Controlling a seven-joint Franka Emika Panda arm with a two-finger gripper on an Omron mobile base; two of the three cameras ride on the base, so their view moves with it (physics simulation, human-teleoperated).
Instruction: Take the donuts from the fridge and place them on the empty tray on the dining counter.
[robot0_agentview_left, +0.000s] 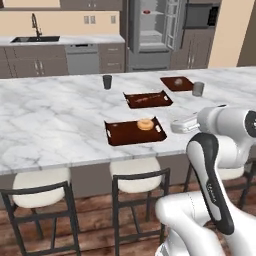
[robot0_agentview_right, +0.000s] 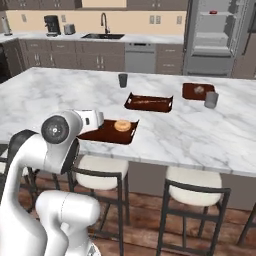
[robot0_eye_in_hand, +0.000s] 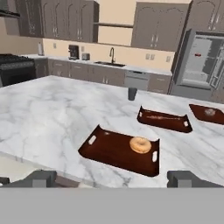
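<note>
- Left base view first: I see the orange-tan donut (robot0_agentview_left: 145, 124) lying in the near tray (robot0_agentview_left: 125, 134), toward its right end, on the marble surface (robot0_agentview_left: 50, 120) of the dining counter.
- Same view: two more dark trays sit further back, one in the middle (robot0_agentview_left: 148, 99) and one to the right (robot0_agentview_left: 177, 83), with a dark cup (robot0_agentview_left: 107, 81) and a grey cup (robot0_agentview_left: 198, 88) nearby. Behind the counter the fridge (robot0_agentview_left: 152, 32) stands with its doors open, and a small red thing (robot0_agentview_left: 146, 11) rests on an upper shelf; I take it for the pink-red donut but it is too small to be sure.
- Right base view: my arm's wrist stands just at the near tray's (robot0_agentview_right: 102, 134) left end, with the donut (robot0_agentview_right: 122, 125) beyond it. Stools (robot0_agentview_right: 197, 192) line the near edge.
- Hand view: my end effector (robot0_eye_in_hand: 113, 178) hangs wide open with nothing between its fingertips (robot0_eye_in_hand: 41, 177), at the near edge of the surface (robot0_eye_in_hand: 52, 118). The tray (robot0_eye_in_hand: 109, 151) lies just ahead, the donut (robot0_eye_in_hand: 140, 145) in its right half, clear of the tips.
- Hand view again: the open fridge (robot0_eye_in_hand: 201, 65) shows far right, with the red thing (robot0_eye_in_hand: 198, 54) on a shelf.
</note>
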